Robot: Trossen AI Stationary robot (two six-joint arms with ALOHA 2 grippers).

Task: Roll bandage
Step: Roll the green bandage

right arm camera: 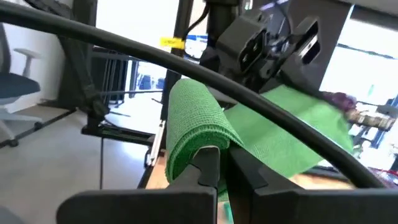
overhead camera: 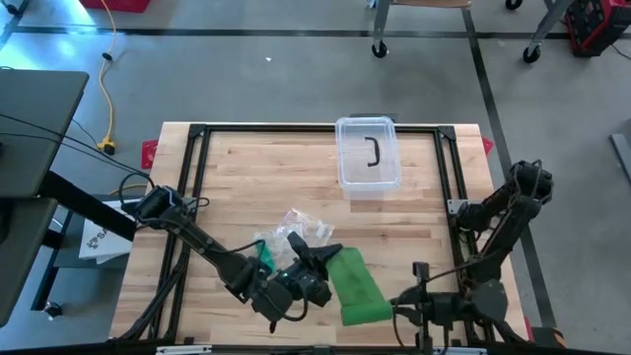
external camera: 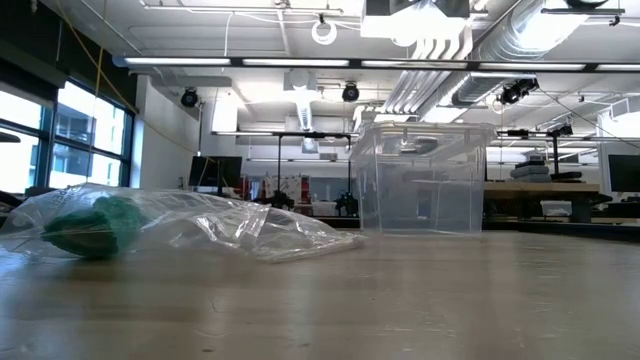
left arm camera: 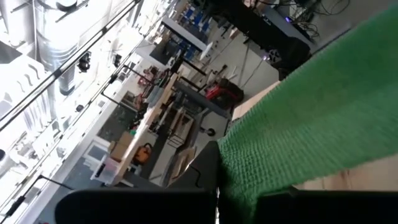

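Both grippers pinch the green bandage (overhead camera: 357, 286) above the tabletop (overhead camera: 256, 177): left gripper (overhead camera: 320, 264) and right gripper (overhead camera: 394, 301), jaws pressed together on opposite ends.

From above I see the left gripper (overhead camera: 317, 258) at the green bandage (overhead camera: 357, 287); the right gripper (overhead camera: 402, 299) meets its near end, a clear bin (overhead camera: 369, 154) behind.
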